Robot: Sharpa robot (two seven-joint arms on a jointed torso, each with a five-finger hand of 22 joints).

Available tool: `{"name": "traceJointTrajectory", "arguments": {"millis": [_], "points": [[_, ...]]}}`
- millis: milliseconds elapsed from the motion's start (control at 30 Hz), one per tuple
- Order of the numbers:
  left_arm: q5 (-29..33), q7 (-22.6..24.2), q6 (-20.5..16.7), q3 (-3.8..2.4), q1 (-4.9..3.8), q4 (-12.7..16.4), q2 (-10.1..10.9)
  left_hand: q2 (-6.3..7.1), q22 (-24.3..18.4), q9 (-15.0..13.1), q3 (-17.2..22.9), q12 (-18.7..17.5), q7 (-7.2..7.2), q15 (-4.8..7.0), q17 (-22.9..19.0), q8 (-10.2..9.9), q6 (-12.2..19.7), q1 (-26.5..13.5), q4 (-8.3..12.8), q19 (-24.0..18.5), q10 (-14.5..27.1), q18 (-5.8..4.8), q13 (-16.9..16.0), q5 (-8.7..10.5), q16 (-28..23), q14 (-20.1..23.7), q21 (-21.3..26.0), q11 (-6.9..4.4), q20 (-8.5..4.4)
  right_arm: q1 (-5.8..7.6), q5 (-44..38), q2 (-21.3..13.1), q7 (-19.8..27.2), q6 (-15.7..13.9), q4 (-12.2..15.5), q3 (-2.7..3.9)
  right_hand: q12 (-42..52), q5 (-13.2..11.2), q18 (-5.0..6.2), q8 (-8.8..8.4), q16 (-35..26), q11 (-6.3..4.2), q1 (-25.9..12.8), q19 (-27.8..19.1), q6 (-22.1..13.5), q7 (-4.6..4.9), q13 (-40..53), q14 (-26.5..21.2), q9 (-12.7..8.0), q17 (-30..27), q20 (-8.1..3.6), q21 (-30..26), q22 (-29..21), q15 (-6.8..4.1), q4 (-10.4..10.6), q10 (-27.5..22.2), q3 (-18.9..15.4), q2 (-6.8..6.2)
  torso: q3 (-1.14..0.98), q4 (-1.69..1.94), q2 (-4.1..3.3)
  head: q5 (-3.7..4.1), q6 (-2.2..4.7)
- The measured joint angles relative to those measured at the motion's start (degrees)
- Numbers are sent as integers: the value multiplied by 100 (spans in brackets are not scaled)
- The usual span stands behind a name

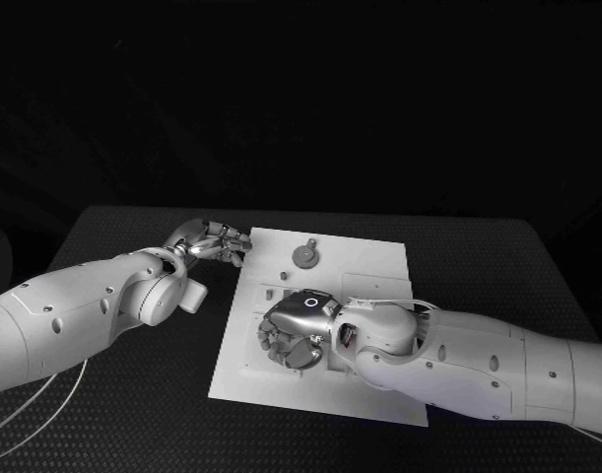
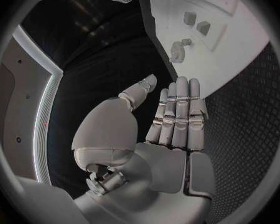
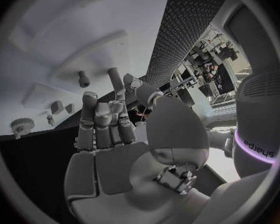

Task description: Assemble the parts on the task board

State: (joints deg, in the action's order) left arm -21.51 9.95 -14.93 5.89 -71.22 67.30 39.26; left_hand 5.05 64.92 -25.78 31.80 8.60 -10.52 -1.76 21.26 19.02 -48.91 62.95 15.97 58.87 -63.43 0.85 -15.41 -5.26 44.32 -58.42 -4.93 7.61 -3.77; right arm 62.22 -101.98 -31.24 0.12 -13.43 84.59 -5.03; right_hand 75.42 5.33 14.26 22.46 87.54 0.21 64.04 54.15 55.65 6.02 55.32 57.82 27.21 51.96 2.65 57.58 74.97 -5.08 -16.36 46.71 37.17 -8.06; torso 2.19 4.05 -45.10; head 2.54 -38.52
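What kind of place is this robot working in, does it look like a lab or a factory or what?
Probably a robotics lab or test bench. A white task board with small parts lies on a black table against a dark backdrop, and behind the right hand the wrist view shows a cluttered room like a workshop or office.

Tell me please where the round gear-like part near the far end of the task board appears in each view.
Head view: the round part stands near the board's far edge, ahead of the right hand.
Left wrist view: the same part lies beyond the left hand.
Right wrist view: it sits at the circle's rim.
Shared landmark: the white task board.
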Motion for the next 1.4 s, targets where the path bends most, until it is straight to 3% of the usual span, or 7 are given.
{"name": "traceJointTrajectory", "arguments": {"millis": [233, 533, 633, 767, 967, 1100, 1400], "points": [[0, -3, 1, 0, 0, 0, 2, 0, 0, 0, 0, 0, 0, 0, 6, 0, 0, 0, 0, 0, 0, 0, 0, 0, 0, 0, 0, 0, 0, -1, 183, -49, 26, -192, -13, -1, 0, 0, -1, -421, 50, 158, -275, -35, -607, 161, -126, -163, -181, -184, 35, -16, 0, 81, 69, -114, -79, -275, 1, -3, 0, 10, 8], [0, -5, 2, 0, 0, -20, 16, 0, 0, 0, 0, 0, 0, 0, 5, 0, 0, 0, 0, 0, -1, 0, 0, 0, 0, 0, 0, -1, 0, 27, 1065, -309, 171, -546, 168, 23, 0, 0, -1, -750, 122, 144, -713, -104, -1463, 151, -230, -251, -322, -319, 62, -45, 0, 90, 238, -190, -495, -496, 1, -6, 0, 59, 36], [0, -7, 2, 0, 0, -20, 19, 0, 0, 0, 0, 0, 0, 0, 6, 0, 0, 0, 0, 0, -1, 0, 1, 0, 0, 0, 0, -1, 0, 60, 1504, -483, 201, -585, 255, 114, 43, 0, -1, -638, 210, 176, -795, -104, -1444, 189, -261, -257, -266, -376, 62, -45, 0, 97, 234, -200, -624, -408, 2, -6, 0, 81, 51], [1, -10, 3, 0, 0, -3, 47, 0, 0, 4, 0, 0, 0, 0, 10, 0, 0, 0, 0, 0, -2, 0, 5, 0, -10, 0, 0, -1, 0, 189, 2086, -834, 103, -578, 317, 170, 134, 0, -7, -337, 308, 340, -865, -40, -1024, 359, -325, -172, -131, -471, -1, -45, 0, 258, 257, -91, -748, 0, 2, -7, 1, 102, 76], [7, -13, 2, 1, -1, -5, 53, 0, 0, 4, 0, 0, 0, 0, 16, 0, 0, 0, 0, 0, 15, 0, 5, 0, -22, 0, 23, -18, 0, 429, 3002, -1427, -491, -170, 305, 210, 139, 0, -15, -70, 344, 229, -1133, 4, -573, 236, -462, -89, 104, -619, -43, -45, 0, 190, 366, 54, -880, 440, 4, -29, 3, 175, 130], [11, -13, 3, 2, -1, -15, 44, -16, 3, 4, -9, 0, 0, 0, 17, 0, 0, -17, -9, 0, 20, 0, 5, 0, -22, 0, 23, -12, 0, 422, 3500, -1755, -959, 292, 491, 191, 239, 0, -15, -46, 476, 142, -1236, 181, -481, 218, -545, 171, 291, -711, -110, -44, 0, 83, 372, 346, -899, 519, 3, -66, 15, 185, 162], [26, -6, 6, 2, 2, -57, 24, -15, 6, 10, -23, 0, 0, -21, 31, 0, 0, -48, -23, 0, 40, 0, 4, 0, -23, -21, 23, 6, 0, 408, 4000, -2350, -1782, 939, 947, 145, 289, 0, -11, -67, 515, 141, -1584, 516, -599, 169, -644, 664, 539, -865, -287, -111, -106, 14, 742, 799, -856, 332, -19, -152, 57, 160, 176]]}}
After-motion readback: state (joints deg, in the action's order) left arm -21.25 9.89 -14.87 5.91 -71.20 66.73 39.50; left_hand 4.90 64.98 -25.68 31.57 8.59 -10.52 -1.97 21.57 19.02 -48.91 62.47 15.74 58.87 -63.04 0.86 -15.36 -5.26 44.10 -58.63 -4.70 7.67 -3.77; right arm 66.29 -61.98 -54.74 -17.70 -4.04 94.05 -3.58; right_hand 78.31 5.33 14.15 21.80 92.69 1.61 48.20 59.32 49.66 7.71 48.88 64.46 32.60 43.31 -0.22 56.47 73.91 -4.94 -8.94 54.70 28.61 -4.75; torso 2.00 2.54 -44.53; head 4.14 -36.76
